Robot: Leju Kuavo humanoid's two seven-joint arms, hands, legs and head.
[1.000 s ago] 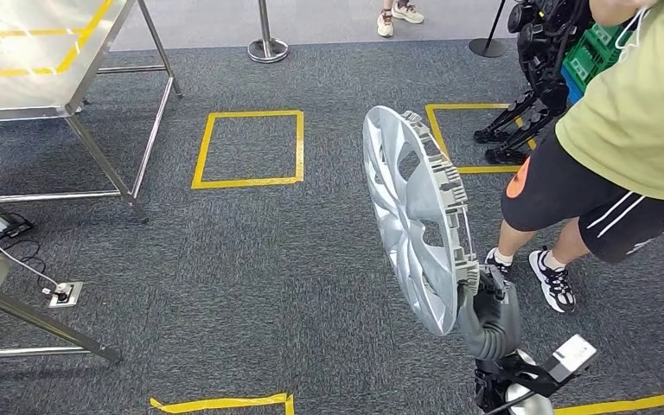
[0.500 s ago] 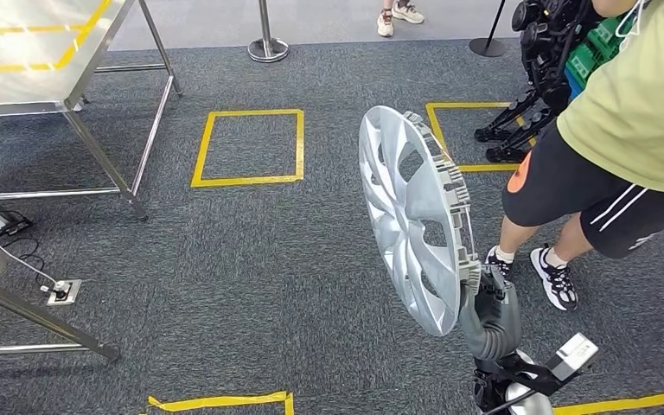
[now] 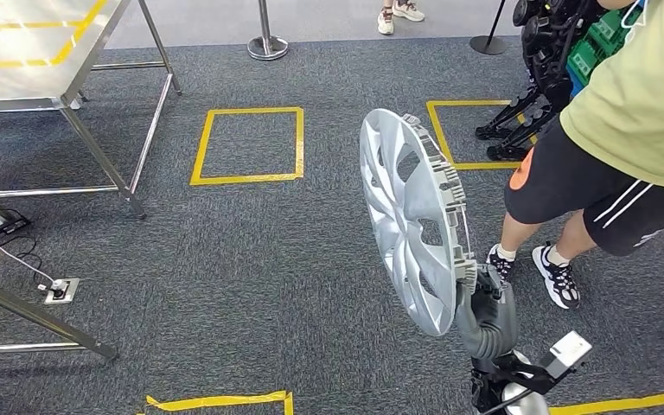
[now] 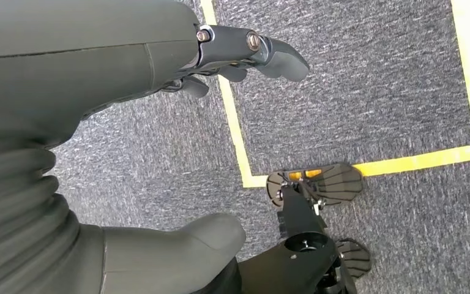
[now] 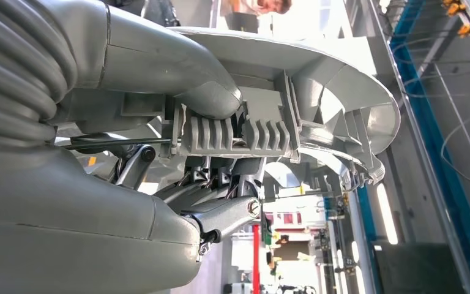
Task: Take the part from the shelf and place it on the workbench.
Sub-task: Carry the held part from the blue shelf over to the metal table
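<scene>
The part is a silver wheel cover [image 3: 406,216], held upright on its edge above the grey carpet. My right hand [image 3: 487,313] grips its lower rim from below. In the right wrist view the thumb [image 5: 183,79] presses on the ribbed clips at the back of the wheel cover [image 5: 324,86], with the fingers [image 5: 220,214] under the rim. My left hand [image 4: 128,92] hangs over the carpet holding nothing, its fingers [image 4: 272,55] apart from the thumb [image 4: 177,245]. The steel workbench [image 3: 17,106] stands at the far left, some way from the wheel cover.
A person [image 3: 631,112] in a green shirt and black shorts stands close on the right. Behind them are another robot's black legs [image 3: 519,121]. Yellow tape squares [image 3: 247,145] mark the carpet. A second table's leg [image 3: 43,320], a floor socket [image 3: 60,291] and a stanchion base [image 3: 267,47] are nearby.
The whole view has drifted slightly, so the camera moved. The wheel cover stays upright in my right hand. The person's feet have shifted a little.
</scene>
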